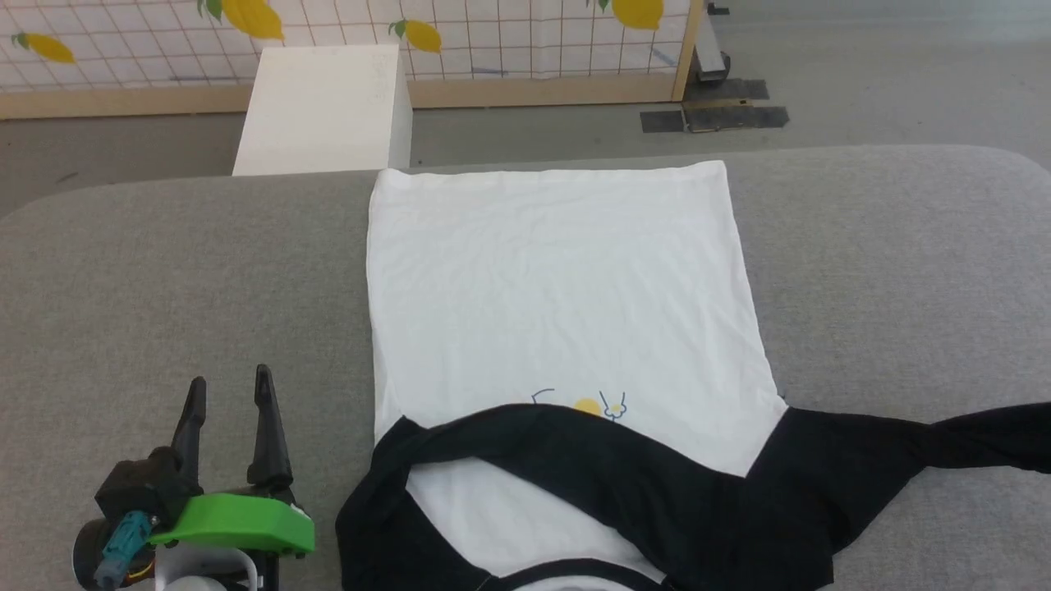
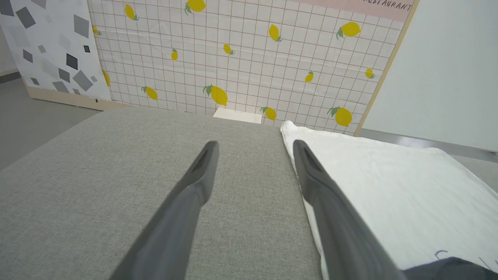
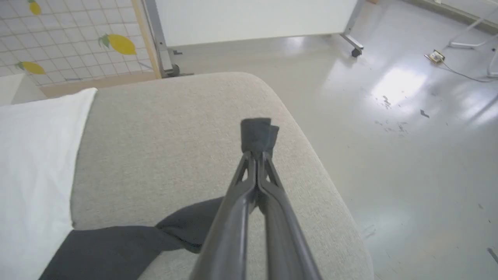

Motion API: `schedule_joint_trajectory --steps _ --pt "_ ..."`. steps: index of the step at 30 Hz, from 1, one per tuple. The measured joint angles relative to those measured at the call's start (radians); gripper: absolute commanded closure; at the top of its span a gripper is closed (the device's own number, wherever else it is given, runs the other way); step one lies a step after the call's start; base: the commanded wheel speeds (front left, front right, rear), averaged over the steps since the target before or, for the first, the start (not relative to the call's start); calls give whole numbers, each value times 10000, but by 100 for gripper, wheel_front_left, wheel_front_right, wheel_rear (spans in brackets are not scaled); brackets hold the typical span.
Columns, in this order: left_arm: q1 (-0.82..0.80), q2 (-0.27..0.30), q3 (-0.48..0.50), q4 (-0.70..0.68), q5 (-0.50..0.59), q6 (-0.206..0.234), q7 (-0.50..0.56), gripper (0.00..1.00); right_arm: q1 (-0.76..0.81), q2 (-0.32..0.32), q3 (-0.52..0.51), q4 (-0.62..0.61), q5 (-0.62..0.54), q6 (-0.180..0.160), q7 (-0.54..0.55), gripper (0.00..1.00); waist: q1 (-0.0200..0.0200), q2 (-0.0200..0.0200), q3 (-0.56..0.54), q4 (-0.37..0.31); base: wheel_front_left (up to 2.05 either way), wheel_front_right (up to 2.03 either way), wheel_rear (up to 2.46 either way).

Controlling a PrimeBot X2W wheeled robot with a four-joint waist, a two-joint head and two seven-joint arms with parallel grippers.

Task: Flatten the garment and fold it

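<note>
Grey woven table [image 1: 164,271], rounded corners. Shirt [image 1: 558,287] lay flat on it: white body lightly creased, one black sleeve [image 1: 575,460] draped across the chest, other sleeve [image 1: 944,447] stretched rightward. Right gripper [image 3: 256,153] pressed together, pinching that sleeve's end. Left gripper [image 1: 230,390] spread, just beside the shirt.

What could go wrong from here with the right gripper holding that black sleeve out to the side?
1. The right gripper pinches only the end of the sleeve; a tug may slip it free.
2. The sleeve looks twisted, so laying it down may set a crease.
3. The left gripper is open beside the garment, so nothing pins the body; pulling could drag it askew on the table.
</note>
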Motion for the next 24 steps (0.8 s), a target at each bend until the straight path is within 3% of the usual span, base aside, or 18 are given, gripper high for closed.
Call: schedule_joint_trajectory --steps 6,11,16,24 --pt "-1 -2 -81 71 17 -15 0 0 298 -104 2393 -2600 662 0 1312 100 0 0 -114 -19 0 0 0" --pt "-14 -6 -169 107 19 -77 0 0 -169 -472 5262 -3108 811 0 1657 100 0 0 -62 58 0 0 0" --pt "-38 -12 -240 104 35 -82 0 0 -1206 -449 7818 -2313 754 0 1436 100 0 0 7 214 0 0 0" --pt "-149 -19 -447 40 36 -73 0 0 -2414 510 10717 545 917 0 159 100 0 0 349 598 0 0 0"
